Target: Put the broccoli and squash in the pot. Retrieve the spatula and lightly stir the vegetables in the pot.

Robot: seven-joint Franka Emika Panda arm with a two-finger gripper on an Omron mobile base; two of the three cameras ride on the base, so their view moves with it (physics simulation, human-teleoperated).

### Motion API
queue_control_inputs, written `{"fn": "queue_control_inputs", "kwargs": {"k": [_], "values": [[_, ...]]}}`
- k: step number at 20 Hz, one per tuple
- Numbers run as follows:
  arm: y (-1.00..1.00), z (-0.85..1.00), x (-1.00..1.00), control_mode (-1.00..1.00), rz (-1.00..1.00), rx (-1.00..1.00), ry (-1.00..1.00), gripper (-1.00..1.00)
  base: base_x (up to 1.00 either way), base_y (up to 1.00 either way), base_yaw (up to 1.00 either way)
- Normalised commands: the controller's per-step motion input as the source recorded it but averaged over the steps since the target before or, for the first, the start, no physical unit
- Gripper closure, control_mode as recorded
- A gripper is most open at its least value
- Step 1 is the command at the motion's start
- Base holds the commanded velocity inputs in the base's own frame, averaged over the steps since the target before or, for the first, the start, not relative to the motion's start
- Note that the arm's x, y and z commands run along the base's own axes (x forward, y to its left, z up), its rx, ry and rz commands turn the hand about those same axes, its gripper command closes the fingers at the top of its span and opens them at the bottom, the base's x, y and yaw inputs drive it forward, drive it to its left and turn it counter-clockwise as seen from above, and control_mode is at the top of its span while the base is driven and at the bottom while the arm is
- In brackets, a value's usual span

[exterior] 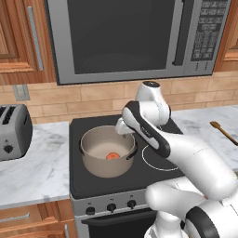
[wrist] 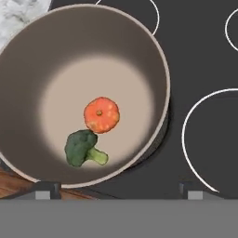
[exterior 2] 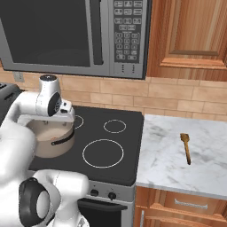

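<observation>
My arm is bent at the elbow, wrist angled down, fingers [wrist: 46, 190] spread wide apart and empty, pointing straight down.

A steel microwave [exterior: 135, 37] hangs between wooden cabinets [exterior 2: 195, 37] above a black stove [exterior 2: 111, 146]. Tan tiled wall [exterior: 93, 100] backs white marble counter [exterior 2: 208, 164]; a toaster [exterior: 13, 132] stands left.

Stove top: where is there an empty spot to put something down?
The two ringed burners between the pot and the marble counter are bare. So is the counter around the spatula. The pot's corner is crowded, with the arm above it.
</observation>
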Motion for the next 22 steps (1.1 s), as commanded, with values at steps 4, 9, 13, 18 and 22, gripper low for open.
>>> {"fn": "queue_control_inputs", "kwargs": {"k": [4, 9, 13, 18, 22], "values": [[-0.99, 0.0, -0.04, -1.0, -0.03, 0.0, 0.0, -1.0, 0.0, 0.0, 0.0], [-1.0, 0.0, 0.02, -1.0, -0.07, 0.0, 0.05, -1.0, 0.0, 0.0, 0.0], [-1.0, 0.0, 0.14, -1.0, -0.08, 0.0, 0.18, -1.0, 0.0, 0.0, 0.0], [-1.0, 0.0, 0.3, -1.0, -0.04, -0.01, 0.22, -1.0, 0.0, 0.0, 0.0], [-1.0, 0.0, 0.26, -1.0, -0.04, 0.0, 0.21, -1.0, 0.0, 0.0, 0.0]]}}
